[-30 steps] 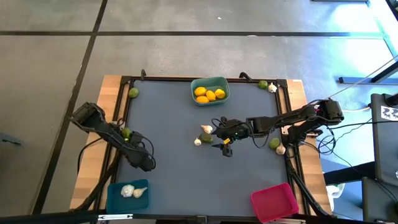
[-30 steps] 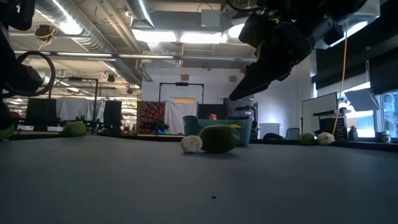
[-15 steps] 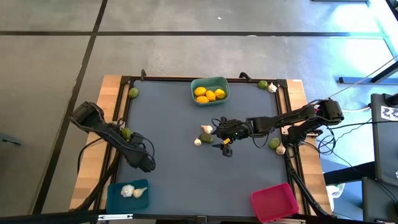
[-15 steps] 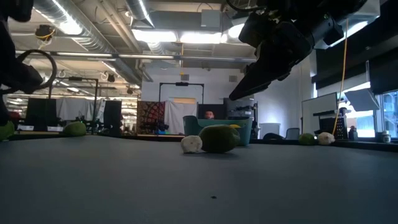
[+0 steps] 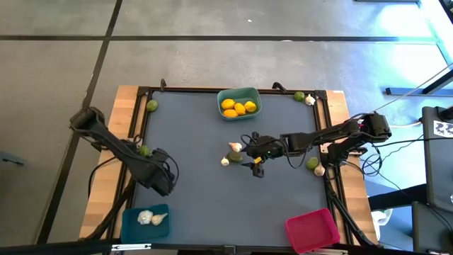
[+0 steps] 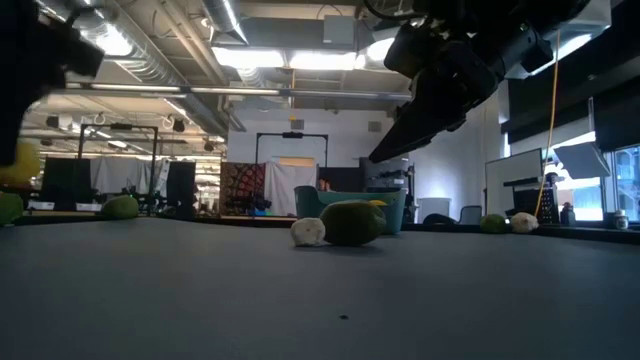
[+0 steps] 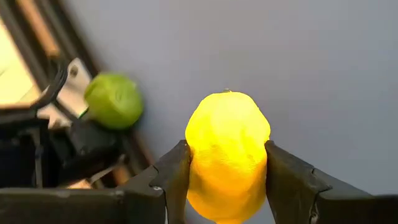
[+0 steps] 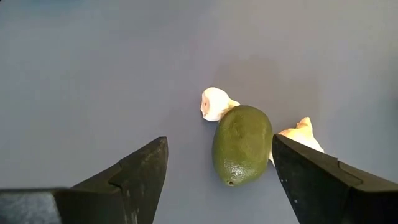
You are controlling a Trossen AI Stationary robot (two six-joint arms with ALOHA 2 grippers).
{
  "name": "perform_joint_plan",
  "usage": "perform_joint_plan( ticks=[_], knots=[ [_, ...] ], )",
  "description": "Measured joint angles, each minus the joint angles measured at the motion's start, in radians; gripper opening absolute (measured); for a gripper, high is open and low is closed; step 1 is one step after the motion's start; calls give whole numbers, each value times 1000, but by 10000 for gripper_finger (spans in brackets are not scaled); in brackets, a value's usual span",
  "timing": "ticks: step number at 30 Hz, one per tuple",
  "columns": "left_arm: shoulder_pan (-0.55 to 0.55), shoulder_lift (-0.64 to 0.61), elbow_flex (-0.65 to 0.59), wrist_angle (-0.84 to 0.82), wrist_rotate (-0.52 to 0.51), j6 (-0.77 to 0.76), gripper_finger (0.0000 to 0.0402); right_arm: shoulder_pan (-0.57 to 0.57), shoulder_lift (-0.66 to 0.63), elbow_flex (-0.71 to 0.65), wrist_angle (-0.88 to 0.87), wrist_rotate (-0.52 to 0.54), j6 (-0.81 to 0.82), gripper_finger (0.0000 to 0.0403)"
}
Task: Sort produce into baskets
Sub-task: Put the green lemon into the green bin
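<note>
My left gripper (image 5: 163,184) hangs over the table's near left part, shut on a yellow lemon (image 7: 228,152) that the high view hides beneath it. My right gripper (image 5: 253,154) stands open above the table's middle. There a green lime (image 8: 242,144) lies on the mat between two garlic bulbs (image 8: 214,102) (image 8: 303,134), below and ahead of the fingers. The teal basket (image 5: 253,93) at the far edge holds four lemons. Garlic lies in the blue basket (image 5: 129,216) at the near left. The pink basket (image 5: 312,229) stands at the near right. My left gripper pinches the lemon across its middle (image 7: 194,163), one finger (image 7: 169,180) on each of two opposite sides. The fingers come steeply from above. The lemon is lifted clear of the mat (image 7: 323,74), its far end (image 7: 227,96) pointing past the fingertips.
A lime (image 5: 144,150) sits by the table's left rail next to my left arm, another lime (image 5: 151,105) at the far left corner. A lime (image 5: 299,95) with garlic (image 5: 309,100) lies at the far right corner; a further lime (image 5: 312,163) and garlic (image 5: 319,170) on the right rail.
My left gripper has gone up with the lemon, which in the low view now hangs well above the mat where before it was down at table level. Its fingers have shifted a little toward the table's middle. My right arm has kept still.
</note>
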Motion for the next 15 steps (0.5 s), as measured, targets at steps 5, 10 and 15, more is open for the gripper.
perform_joint_plan(
  ticks=[5,10,15],
  knots=[
    [28,-82,25,6,-96,28,168,0,0,0,-11,0,0,287],
    [80,-150,30,87,-192,131,168,0,0,0,-12,0,0,287],
    [154,-186,30,219,-276,295,168,0,0,0,-15,0,0,287]
  ],
)
